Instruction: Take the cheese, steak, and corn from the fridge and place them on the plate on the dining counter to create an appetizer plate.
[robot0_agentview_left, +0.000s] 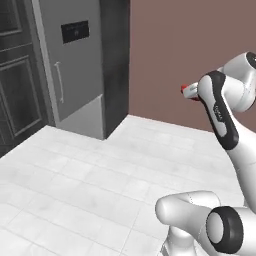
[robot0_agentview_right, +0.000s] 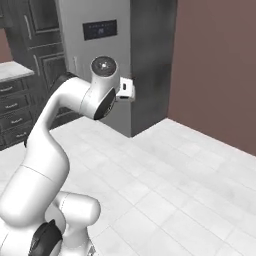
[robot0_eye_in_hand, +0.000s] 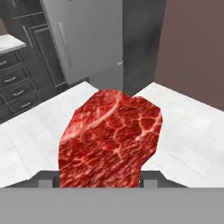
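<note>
Floor: white tiles, fridge at 12 o'clock, partly open.
Gripper: fingers pinching the steak, raised over the floor.

Floor: white tiles, pale grey joints. The fridge stands directly on it, grey steel door partly open. Dark wood-grain cabinets stand on the floor just left of the fridge, touching its side. My base stands on the tiles in front of the fridge, well apart from it.

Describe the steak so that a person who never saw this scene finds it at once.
Start at the tall grey fridge. In front of it, over white floor tiles, the pincer holds the steak. It is the one dark-red, white-marbled, flat piece here.
</note>
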